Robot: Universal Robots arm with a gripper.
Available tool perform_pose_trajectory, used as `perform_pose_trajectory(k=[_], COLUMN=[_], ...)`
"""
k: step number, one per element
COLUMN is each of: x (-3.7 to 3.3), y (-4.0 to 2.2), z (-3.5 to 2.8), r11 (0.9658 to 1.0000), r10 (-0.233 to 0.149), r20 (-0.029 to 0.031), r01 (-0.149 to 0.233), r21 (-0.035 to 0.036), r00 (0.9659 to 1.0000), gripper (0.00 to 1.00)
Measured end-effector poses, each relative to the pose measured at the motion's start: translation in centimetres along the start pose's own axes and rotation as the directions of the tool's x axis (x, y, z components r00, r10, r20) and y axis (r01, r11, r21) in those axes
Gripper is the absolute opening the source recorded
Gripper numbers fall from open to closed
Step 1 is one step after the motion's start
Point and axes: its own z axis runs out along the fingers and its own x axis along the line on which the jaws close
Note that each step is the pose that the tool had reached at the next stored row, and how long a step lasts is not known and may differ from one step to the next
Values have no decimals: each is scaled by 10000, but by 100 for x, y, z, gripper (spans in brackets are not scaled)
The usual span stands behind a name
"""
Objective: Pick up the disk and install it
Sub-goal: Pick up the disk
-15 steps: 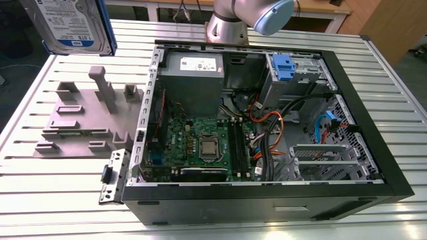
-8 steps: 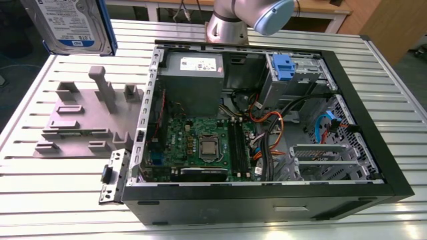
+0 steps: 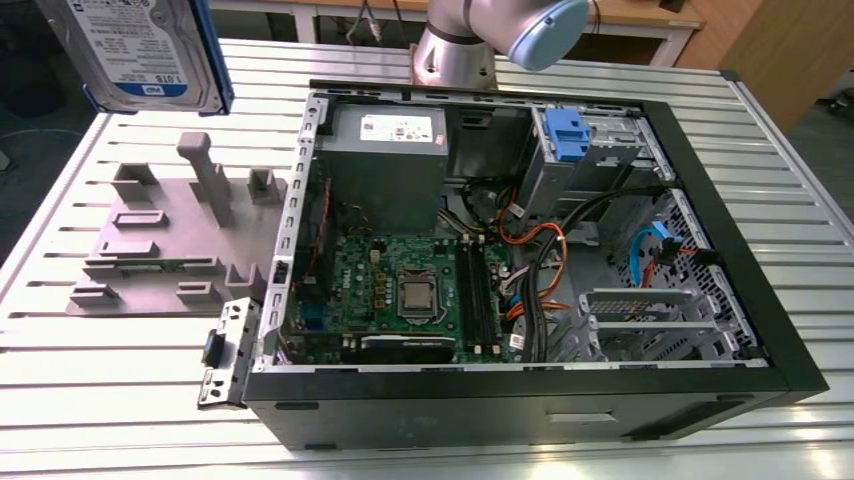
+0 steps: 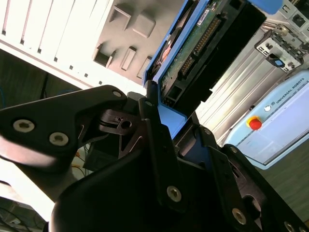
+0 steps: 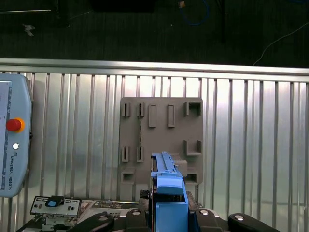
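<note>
Exterior view, upper left: the disk [image 3: 140,50] is pinched by the gripper [image 4: 169,118] and held above the fixture [image 3: 147,240], seemingly so that it can be installed in the case.

This looks like a robotics lab or workshop. A ribbed metal bench [image 3: 120,400] carries an open computer case [image 3: 507,410] (boards and cables bare), a grey holder plate [image 3: 147,250] and a robot arm's foot [image 3: 454,60]. A control pendant [image 5: 14,135] with a red button lies there too.

The disk [image 3: 144,50] — silver, blue-railed — hangs upright, label showing.
</note>
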Motion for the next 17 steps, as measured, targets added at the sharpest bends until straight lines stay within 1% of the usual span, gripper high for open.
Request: perform_pose_trajectory(k=[4, 6, 9, 13, 17], x=[76, 90, 101, 120, 193], y=[2, -5, -50, -140, -153], z=[4, 9, 12, 18, 27], r11=[10000, 10000, 10000, 10000, 10000], r10=[1, 1, 1, 1, 1], r20=[-2, -1, -2, -2, -3], r01=[-1, -1, -1, -1, -1], r21=[0, 2, 0, 1, -1], r00=[10000, 10000, 10000, 10000, 10000], gripper=[36, 36, 36, 36, 36])
